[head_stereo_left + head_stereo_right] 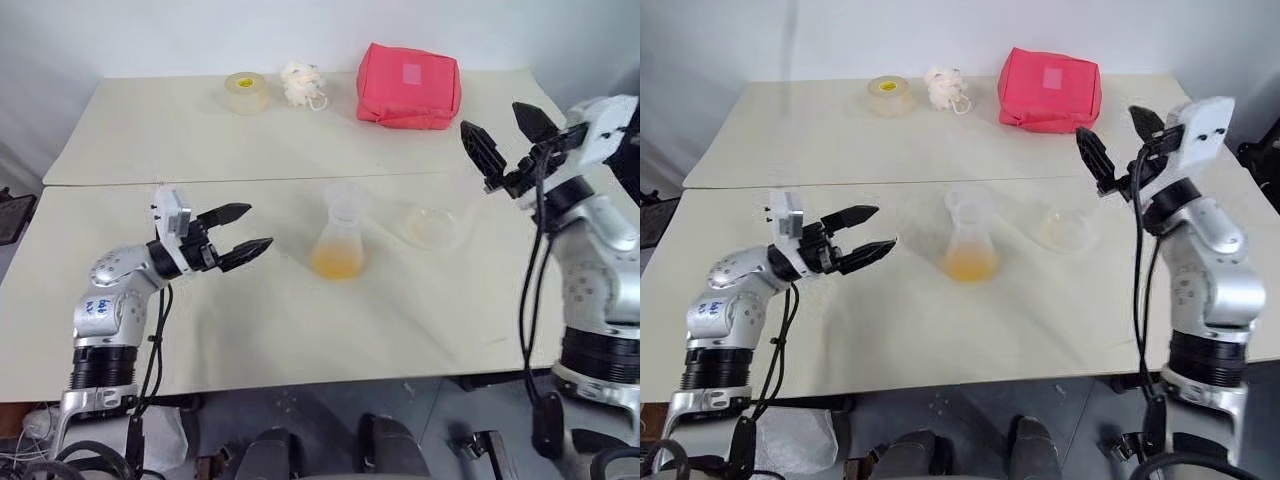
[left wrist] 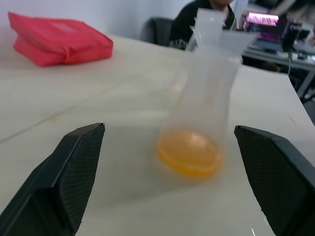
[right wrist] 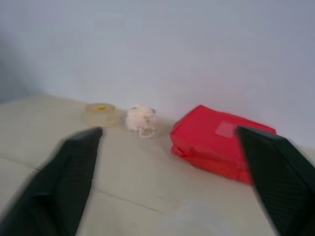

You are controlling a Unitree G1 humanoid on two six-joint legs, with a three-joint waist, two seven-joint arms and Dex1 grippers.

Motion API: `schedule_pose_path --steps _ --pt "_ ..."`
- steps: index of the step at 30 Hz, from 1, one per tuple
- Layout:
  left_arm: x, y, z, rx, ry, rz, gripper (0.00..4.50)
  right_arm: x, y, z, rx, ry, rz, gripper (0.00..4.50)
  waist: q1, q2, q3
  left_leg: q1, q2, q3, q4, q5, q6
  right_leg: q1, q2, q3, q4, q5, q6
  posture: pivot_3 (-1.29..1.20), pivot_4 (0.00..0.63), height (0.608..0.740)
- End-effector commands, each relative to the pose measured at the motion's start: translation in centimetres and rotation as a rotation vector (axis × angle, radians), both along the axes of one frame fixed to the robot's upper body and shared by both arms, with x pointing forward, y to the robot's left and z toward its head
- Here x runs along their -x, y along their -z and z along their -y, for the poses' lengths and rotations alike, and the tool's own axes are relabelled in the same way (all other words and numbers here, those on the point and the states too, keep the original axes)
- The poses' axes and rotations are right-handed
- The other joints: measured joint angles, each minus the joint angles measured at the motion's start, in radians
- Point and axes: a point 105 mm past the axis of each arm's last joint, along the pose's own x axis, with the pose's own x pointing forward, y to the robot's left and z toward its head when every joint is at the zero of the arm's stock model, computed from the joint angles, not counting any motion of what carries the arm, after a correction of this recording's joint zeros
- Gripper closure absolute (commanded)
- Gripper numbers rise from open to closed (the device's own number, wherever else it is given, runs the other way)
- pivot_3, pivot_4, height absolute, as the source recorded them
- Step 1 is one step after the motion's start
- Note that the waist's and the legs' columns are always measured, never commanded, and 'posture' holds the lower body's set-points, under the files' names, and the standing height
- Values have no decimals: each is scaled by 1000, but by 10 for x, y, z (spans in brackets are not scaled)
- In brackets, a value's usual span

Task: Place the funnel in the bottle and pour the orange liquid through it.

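On the table (image 1: pixel 250 330), head views: bottle (image 1: pixel 340 240) with orange liquid (image 1: pixel 337 263) at centre, funnel (image 1: pixel 346 200) seemingly seated in its neck. Another clear vessel (image 1: pixel 434 227) lies just beside. Left pincer (image 1: pixel 248 238) wide, empty, level with the bottle; right pincer (image 1: pixel 510 140) wide, raised.

Left wrist view: bottle framed between fingers (image 2: pixel 64 182) (liquid already inside).

Judgement: pouring looks done; withdraw without nudging the bottle.

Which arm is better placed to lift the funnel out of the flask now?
Left, probably. The left gripper is open, level with the flask and aimed at it; the funnel sits in its neck. The right gripper is open but raised, off to the side.
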Motion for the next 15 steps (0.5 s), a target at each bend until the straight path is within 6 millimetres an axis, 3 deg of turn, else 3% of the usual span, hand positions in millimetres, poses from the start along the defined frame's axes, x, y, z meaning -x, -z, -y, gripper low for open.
schedule_pose_path --steps 1,8,11,15 --pt "10 -8 -9 -18 10 61 0 42 16 -3 104 -220 -73 42 10 -1 0 0 0 0 0 0 0 1 0 -1 0 0 0 0 150 740" --pt "26 16 -20 -75 19 11 0 76 100 31 376 -213 -366 42 36 -2 0 1 0 8 2 0 1 4 0 2 -10 0 0 0 150 740" --pt "28 18 -23 -75 9 -4 0 79 117 35 370 -220 -385 42 41 -2 0 2 0 9 2 0 1 4 0 3 -9 0 0 0 150 740" --pt "33 19 -24 -82 14 2 0 75 124 32 352 -218 -374 42 42 -2 0 3 1 10 2 0 1 4 0 4 -9 0 0 0 150 740"
